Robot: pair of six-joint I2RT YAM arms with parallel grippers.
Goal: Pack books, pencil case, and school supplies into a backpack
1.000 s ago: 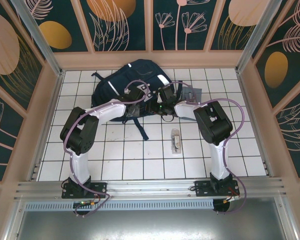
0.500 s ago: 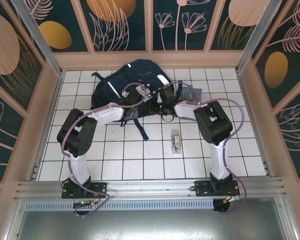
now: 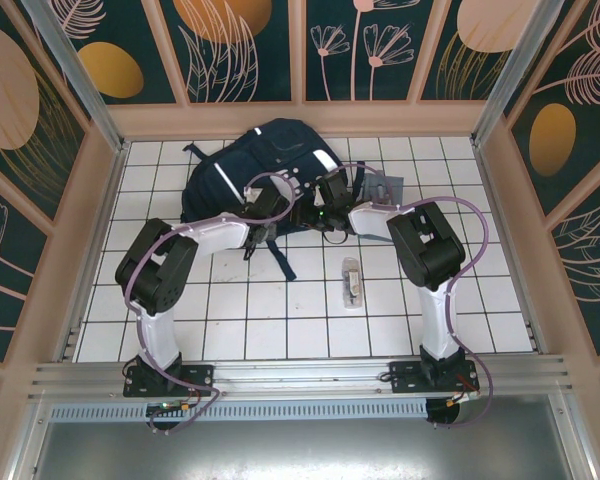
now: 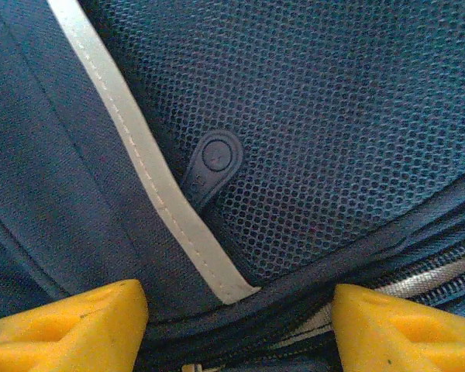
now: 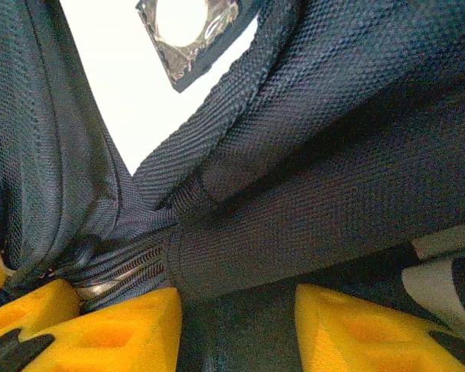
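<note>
At the far middle of the white tiled table (image 3: 230, 320) lies one large navy blue fabric backpack (image 3: 265, 160), showing two white reflective stripes and one dark strap trailing toward the arms. Both arms reach in to its near right edge, and their wrists almost meet there.

In the left wrist view, the left gripper (image 4: 236, 333) has its two yellow fingers (image 4: 66, 325) wide apart. They straddle a zip line of the backpack without clamping it. Above them are blue mesh, one white stripe (image 4: 147, 178) running diagonally, and one small dark rubber pull tab (image 4: 211, 167) resting on the mesh just beside the stripe.

In the right wrist view, the right gripper (image 5: 236, 333) has its two yellow fingers (image 5: 124, 329) drawn closer together, pinching a fold of dark backpack fabric that fills the gap. One woven webbing band crosses just above them, and silver zip teeth (image 5: 128, 271) show at its left end.

One flat grey rectangular pencil case (image 3: 385, 188) lies on the tiles just right of the backpack, beside the right arm's forearm. One small elongated clear plastic packet of school supplies (image 3: 352, 282) lies nearer the arm bases, well apart from the backpack and lengthwise toward them.
</note>
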